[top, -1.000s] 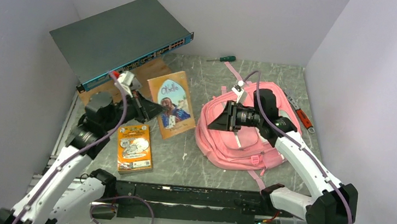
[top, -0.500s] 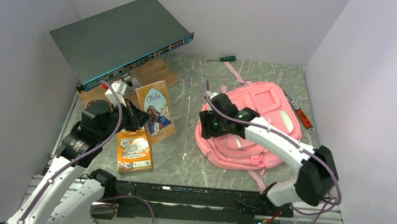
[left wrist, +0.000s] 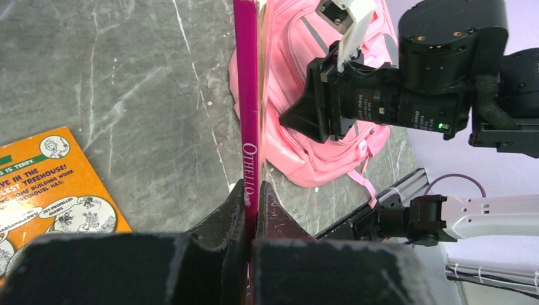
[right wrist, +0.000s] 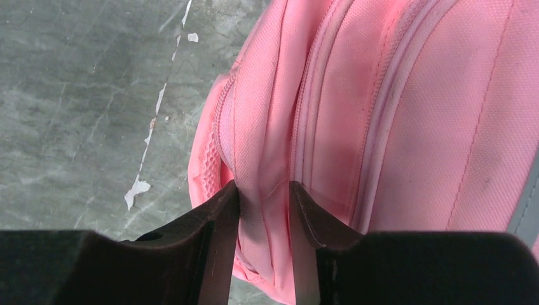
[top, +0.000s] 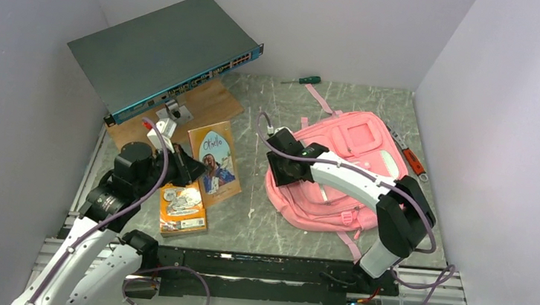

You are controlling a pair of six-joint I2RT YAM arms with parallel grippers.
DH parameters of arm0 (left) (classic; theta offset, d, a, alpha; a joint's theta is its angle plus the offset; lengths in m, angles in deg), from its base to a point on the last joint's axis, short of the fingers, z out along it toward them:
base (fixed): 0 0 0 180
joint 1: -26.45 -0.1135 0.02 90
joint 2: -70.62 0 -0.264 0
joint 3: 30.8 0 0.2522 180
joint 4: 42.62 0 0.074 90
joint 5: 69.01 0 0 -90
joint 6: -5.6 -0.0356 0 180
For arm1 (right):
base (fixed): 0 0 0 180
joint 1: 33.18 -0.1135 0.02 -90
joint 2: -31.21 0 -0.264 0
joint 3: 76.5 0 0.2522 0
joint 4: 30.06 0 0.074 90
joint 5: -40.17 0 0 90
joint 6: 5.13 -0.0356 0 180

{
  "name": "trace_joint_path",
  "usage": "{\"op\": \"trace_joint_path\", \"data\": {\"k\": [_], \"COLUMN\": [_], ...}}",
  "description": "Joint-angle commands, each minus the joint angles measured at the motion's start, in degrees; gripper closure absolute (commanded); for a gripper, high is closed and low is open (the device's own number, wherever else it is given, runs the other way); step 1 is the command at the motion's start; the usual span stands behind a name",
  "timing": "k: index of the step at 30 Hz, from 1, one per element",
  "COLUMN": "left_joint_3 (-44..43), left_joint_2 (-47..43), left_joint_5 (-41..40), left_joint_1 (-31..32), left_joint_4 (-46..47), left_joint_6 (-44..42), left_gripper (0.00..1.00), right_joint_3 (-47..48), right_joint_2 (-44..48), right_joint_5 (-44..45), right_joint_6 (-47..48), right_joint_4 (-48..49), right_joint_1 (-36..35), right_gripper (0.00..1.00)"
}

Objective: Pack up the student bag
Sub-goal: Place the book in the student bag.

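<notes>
1. While the right gripper (right wrist: 264,190) sits at the left edge of the student bag (right wrist: 407,95), its two dark fingers (right wrist: 219,222) are closing on a raised fold of pink fabric just beside a zip seam. The fold fills the gap between them.
2. From above, the right gripper (top: 280,170) is at the bag's left side, with the white arm reaching across the bag's lower front.
3. Student bag (top: 354,138) lies flat on the right half of the grey marbled table (top: 260,219), front side up. One pink strap trails towards the back wall and another towards the near edge.
4. Left gripper (left wrist: 252,190) is clamped on the lower spine of the Othello book (left wrist: 246,95). Its magenta spine faces the wrist camera, and the title is readable.
5. From above, the left gripper (top: 183,165) holds the Othello book (top: 215,164) tilted, cover showing, left of the bag and apart from it. Cannot tell if its far edge touches the table.
6. Orange book (top: 183,202) lies flat on the table just below the left gripper, near the held book.
7. Network switch (top: 164,53) leans raised at the back left over a brown board (top: 216,102).
8. Green-handled screwdriver (top: 307,80) lies near the back wall.
9. Red-handled tool (top: 415,163) lies just right of the bag.
</notes>
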Motion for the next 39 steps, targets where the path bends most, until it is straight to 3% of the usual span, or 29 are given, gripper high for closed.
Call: {"op": "trace_joint_path", "data": {"k": [1, 5, 6, 9, 16, 25, 36, 39], "left_joint_3": [0.1, 1.1, 1.3, 1.4, 3.5, 13.4, 7.2, 2.0], "left_joint_2": [-0.4, 0.1, 0.3, 1.0, 4.1, 11.1, 33.8, 41.2], "left_joint_5": [2.1, 3.0, 3.5, 4.6, 11.0, 23.5, 13.8, 10.0], "left_joint_1": [-0.2, -0.2, -0.2, -0.2, -0.2, 1.5, 19.8, 22.4], "left_joint_4": [2.2, 3.2, 3.5, 3.8, 8.3, 37.1, 55.8, 54.1], "left_joint_6": [0.5, 0.9, 1.0, 1.1, 4.2, 24.1, 35.8, 35.9], "left_gripper": [1.00, 1.00, 1.00, 1.00, 1.00, 1.00, 1.00, 1.00], "right_joint_3": [1.9, 0.1, -0.1, 0.7, 5.3, 9.2, 13.4, 14.8], "right_joint_2": [-1.2, -2.6, -2.8, -1.7, 8.3, 19.3, 21.7, 22.3], "right_joint_5": [1.5, 3.0, 3.2, 3.2, -1.5, -20.3, -30.5, -32.7], "right_joint_6": [1.1, 2.5, 2.8, 3.2, 5.0, 4.5, 4.5, 4.4], "right_joint_4": [4.3, 6.6, 6.7, 5.3, -2.7, -4.2, -4.1, -4.7], "right_joint_1": [-0.3, -0.8, -0.8, -0.9, -0.4, 11.4, 20.4, 22.4], "right_gripper": [0.62, 0.62, 0.75, 1.00, 1.00, 1.00, 1.00, 1.00]}}
